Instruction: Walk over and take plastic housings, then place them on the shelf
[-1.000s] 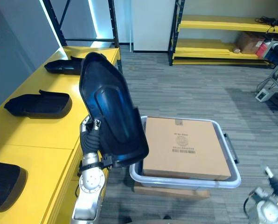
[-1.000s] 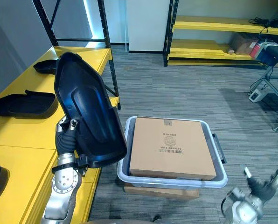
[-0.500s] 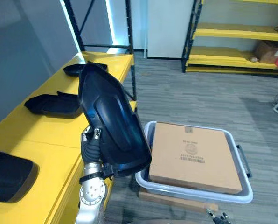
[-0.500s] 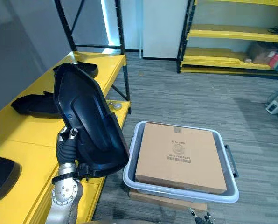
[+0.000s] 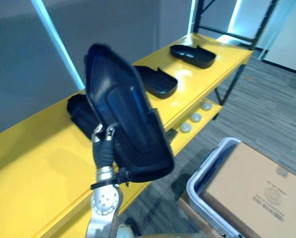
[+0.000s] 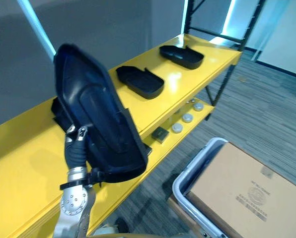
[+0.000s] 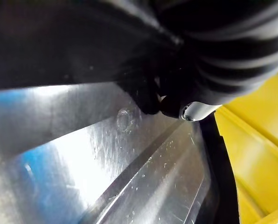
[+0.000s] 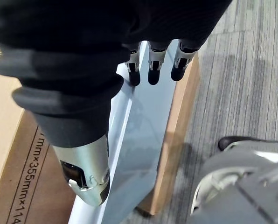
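Camera swing toward the long yellow shelf is the main change: the whole scene has shifted, so the shelf now runs across the view. Large black plastic housing remains upright in front of the shelf, its left edge clasped by the left hand.

Three more black plastic housings lie on the shelf top:
- far housing
- middle housing
- near housing, partly hidden behind the held one

Three small pale round discs sit on the shelf's lower level. One grey plastic tote with one brown cardboard box stands beside the shelf. Right hand hangs over the tote's rim, fingers slack and empty.
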{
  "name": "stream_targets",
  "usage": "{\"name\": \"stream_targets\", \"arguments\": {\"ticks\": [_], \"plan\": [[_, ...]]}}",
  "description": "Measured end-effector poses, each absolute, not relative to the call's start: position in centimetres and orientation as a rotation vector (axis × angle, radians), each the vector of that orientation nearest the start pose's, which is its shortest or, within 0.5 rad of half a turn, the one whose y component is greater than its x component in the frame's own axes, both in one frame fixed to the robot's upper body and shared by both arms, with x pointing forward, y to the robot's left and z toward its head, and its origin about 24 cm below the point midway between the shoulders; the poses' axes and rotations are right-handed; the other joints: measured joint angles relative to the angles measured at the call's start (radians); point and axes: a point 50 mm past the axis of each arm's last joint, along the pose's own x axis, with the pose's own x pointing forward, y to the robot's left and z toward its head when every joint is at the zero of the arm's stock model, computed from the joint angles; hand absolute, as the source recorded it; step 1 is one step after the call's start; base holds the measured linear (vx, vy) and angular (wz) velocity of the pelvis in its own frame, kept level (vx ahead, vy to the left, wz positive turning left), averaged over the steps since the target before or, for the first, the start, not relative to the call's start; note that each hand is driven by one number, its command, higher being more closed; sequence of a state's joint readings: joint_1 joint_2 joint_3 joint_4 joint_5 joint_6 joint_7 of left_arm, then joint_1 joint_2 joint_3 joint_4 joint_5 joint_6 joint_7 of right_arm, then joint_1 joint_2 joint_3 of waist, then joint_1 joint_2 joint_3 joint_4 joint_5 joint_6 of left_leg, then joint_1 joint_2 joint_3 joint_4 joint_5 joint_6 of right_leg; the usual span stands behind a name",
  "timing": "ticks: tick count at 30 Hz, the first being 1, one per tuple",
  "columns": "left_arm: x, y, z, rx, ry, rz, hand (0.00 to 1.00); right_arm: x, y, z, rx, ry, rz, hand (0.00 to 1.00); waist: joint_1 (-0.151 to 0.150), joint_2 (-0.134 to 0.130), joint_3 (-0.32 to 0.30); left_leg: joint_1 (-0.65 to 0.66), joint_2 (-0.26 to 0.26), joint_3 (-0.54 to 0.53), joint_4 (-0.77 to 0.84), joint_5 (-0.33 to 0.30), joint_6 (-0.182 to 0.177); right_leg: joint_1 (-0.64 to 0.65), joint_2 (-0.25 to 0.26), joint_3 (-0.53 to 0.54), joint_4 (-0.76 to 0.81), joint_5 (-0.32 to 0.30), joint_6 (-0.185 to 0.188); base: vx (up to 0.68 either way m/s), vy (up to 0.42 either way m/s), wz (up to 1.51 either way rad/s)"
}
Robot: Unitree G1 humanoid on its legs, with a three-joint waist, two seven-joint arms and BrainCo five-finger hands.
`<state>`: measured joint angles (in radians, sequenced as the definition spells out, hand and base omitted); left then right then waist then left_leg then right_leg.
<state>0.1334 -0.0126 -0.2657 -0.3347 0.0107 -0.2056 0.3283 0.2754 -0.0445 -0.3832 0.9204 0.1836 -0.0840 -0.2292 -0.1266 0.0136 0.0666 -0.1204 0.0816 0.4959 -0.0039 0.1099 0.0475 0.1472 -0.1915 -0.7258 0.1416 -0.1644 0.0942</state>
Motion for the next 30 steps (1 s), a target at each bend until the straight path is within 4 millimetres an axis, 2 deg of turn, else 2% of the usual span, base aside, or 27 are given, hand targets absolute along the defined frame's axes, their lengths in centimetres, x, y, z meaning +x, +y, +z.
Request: {"name": "stream_targets", "arguments": {"ticks": [2,4,5,6,7,8,9,10,11,12,13,14,15,16,17,18,20,22,24,28,29,30], "plan": [[21.5,10.8,10.7,-0.145,-0.391,0.097,1.0,3.3,-24.5,-15.3,0.121,1.063,-0.791,0.0,0.001,0.005,0.002,0.015,-0.019,0.003,-0.023,0.0,0.0,-0.005,-0.027,-0.001,0.042,-0.005,-0.003,0.0,0.125,0.02],[21.5,10.5,10.6,-0.143,-0.384,0.073,1.0,3.3,-25.2,-15.1,0.086,1.061,-0.788,0.0,0.0,0.013,0.009,0.036,-0.039,0.003,-0.03,-0.013,0.007,-0.021,-0.076,0.003,0.141,-0.023,-0.03,-0.03,0.136,0.06],[21.5,10.5,10.4,-0.135,-0.376,0.063,1.0,3.3,-25.6,-15.0,0.059,1.06,-0.781,0.0,0.002,0.016,0.013,0.043,-0.055,-0.003,-0.031,-0.025,0.018,-0.051,-0.112,0.051,0.254,-0.042,-0.08,-0.06,0.139,0.27],[21.6,10.3,10.0,-0.128,-0.36,0.055,1.0,3.2,-25.8,-14.9,0.044,1.066,-0.768,0.0,-0.001,0.026,0.015,0.049,-0.061,-0.027,-0.019,-0.043,0.031,-0.1,-0.132,0.16,0.374,-0.03,-0.182,-0.05,0.144,0.4],[21.6,10.2,9.8,-0.126,-0.352,0.051,1.0,3.1,-25.7,-15.0,0.042,1.076,-0.743,0.0,-0.003,0.036,0.016,0.049,-0.061,-0.045,-0.015,-0.046,0.035,-0.131,-0.124,0.229,0.43,-0.01,-0.232,0.0,0.136,0.89],[21.6,10.1,9.5,-0.118,-0.34,0.042,1.0,3.2,-25.0,-15.2,0.046,1.094,-0.691,0.0,-0.015,0.064,0.024,0.048,-0.06,-0.111,-0.02,-0.044,0.032,-0.187,-0.053,0.4,0.466,-0.07,-0.208,0.04,0.082,1.3],[21.7,10.2,9.4,-0.114,-0.337,0.044,1.0,3.6,-23.5,-15.6,0.079,1.1,-0.638,0.0,-0.024,0.06,0.031,0.045,-0.069,-0.168,-0.045,-0.042,0.027,-0.216,0.052,0.562,0.453,-0.127,-0.151,0.03,0.048,1.43],[21.7,10.3,9.3,-0.111,-0.332,0.05,1.0,3.7,-23.0,-15.7,0.106,1.098,-0.635,0.0,-0.023,0.068,0.038,0.039,-0.077,-0.19,-0.068,-0.045,0.021,-0.226,0.103,0.636,0.438,-0.146,-0.132,-0.03,0.001,1.51],[21.7,10.6,8.8,-0.102,-0.313,0.066,1.0,4.1,-22.9,-15.7,0.11,1.089,-0.618,0.0,-0.028,0.043,0.037,0.038,-0.119,-0.221,-0.102,-0.114,-0.06,-0.25,0.158,0.757,0.367,-0.173,-0.126,0.01,0.006,1.35],[21.6,11.2,9.0,-0.071,-0.325,0.082,1.0,4.2,-21.1,-16.0,0.148,1.1,-0.599,0.0,-0.024,-0.078,0.034,-0.001,-0.194,-0.212,0.063,-0.158,-0.012,-0.266,0.064,0.796,0.283,-0.199,-0.166,0.01,-0.001,1.51],[21.7,11.4,9.0,-0.07,-0.327,0.104,1.0,4.7,-20.6,-15.9,0.147,1.082,-0.577,0.0,-0.018,-0.101,0.06,-0.06,-0.148,-0.234,0.391,-0.212,0.065,-0.272,0.037,0.764,0.337,-0.184,-0.077,0.06,-0.025,1.07],[21.3,11.1,8.4,-0.1,-0.29,0.131,1.0,4.3,-21.2,-15.7,0.126,1.077,-0.575,0.0,0.01,-0.037,0.052,-0.038,-0.052,-0.274,0.44,-0.326,-0.055,-0.271,0.096,0.732,0.339,-0.192,-0.07,0.05,0.056,0.63],[21.1,11.0,8.0,-0.111,-0.269,0.141,1.0,4.6,-21.3,-15.6,0.121,1.07,-0.569,0.0,0.042,-0.019,0.062,-0.016,-0.041,-0.284,0.399,-0.366,-0.067,-0.25,0.101,0.736,0.34,-0.193,-0.062,0.06,0.094,0.44],[20.7,11.2,7.5,-0.103,-0.248,0.146,1.0,4.8,-21.1,-15.7,0.103,1.07,-0.536,0.0,0.05,-0.03,0.056,-0.009,-0.057,-0.307,0.365,-0.35,-0.062,-0.222,0.086,0.712,0.292,-0.167,-0.044,0.07,0.14,0.36],[20.6,11.3,7.4,-0.098,-0.244,0.144,1.0,4.9,-21.1,-15.6,0.102,1.068,-0.532,0.0,0.052,-0.021,0.048,-0.003,-0.06,-0.314,0.349,-0.347,-0.061,-0.208,0.085,0.702,0.268,-0.157,-0.042,0.08,0.065,0.53],[20.6,11.4,7.3,-0.093,-0.241,0.14,1.0,5.1,-21.0,-15.6,0.103,1.059,-0.53,0.0,0.057,-0.027,0.045,-0.005,-0.06,-0.321,0.343,-0.341,-0.06,-0.185,0.084,0.683,0.229,-0.138,-0.041,0.11,0.048,0.42],[20.6,11.7,7.2,-0.089,-0.239,0.138,1.0,5.7,-20.5,-15.4,0.117,1.035,-0.522,0.0,0.065,-0.043,0.037,-0.002,-0.06,-0.333,0.341,-0.328,-0.049,-0.155,0.085,0.661,0.193,-0.127,-0.039,0.13,0.01,0.33],[20.2,11.9,6.8,-0.076,-0.22,0.129,1.0,6.1,-19.5,-15.4,0.133,1.025,-0.496,0.0,0.074,-0.078,0.012,0.019,-0.062,-0.329,0.336,-0.321,-0.044,-0.125,0.084,0.646,0.165,-0.117,-0.038,0.21,-0.025,0.24],[19.8,11.9,6.4,-0.074,-0.198,0.121,1.0,6.2,-19.2,-15.4,0.141,1.022,-0.494,0.0,0.089,-0.089,0.004,0.052,-0.055,-0.328,0.317,-0.317,-0.046,-0.098,0.093,0.644,0.157,-0.093,-0.041,0.19,-0.011,0.11],[19.2,12.2,5.9,-0.071,-0.171,0.131,1.0,6.7,-19.1,-15.2,0.141,0.996,-0.485,0.0,0.096,-0.088,-0.019,0.099,-0.044,-0.32,0.248,-0.273,-0.053,-0.079,0.108,0.644,0.153,-0.033,-0.051,0.11,0.01,0.11],[19.2,12.1,5.9,-0.071,-0.171,0.131,1.0,6.8,-19.0,-15.1,0.138,0.992,-0.48,0.0,0.102,-0.087,-0.023,0.113,-0.042,-0.315,0.225,-0.255,-0.056,-0.077,0.11,0.644,0.156,-0.016,-0.047,0.07,0.015,0.09],[19.2,12.1,6.0,-0.071,-0.173,0.13,1.0,6.9,-19.0,-15.1,0.138,0.988,-0.48,0.0,0.111,-0.085,-0.022,0.124,-0.038,-0.313,0.208,-0.243,-0.057,-0.077,0.117,0.642,0.166,-0.005,-0.059,0.07,0.009,0.11]]}}
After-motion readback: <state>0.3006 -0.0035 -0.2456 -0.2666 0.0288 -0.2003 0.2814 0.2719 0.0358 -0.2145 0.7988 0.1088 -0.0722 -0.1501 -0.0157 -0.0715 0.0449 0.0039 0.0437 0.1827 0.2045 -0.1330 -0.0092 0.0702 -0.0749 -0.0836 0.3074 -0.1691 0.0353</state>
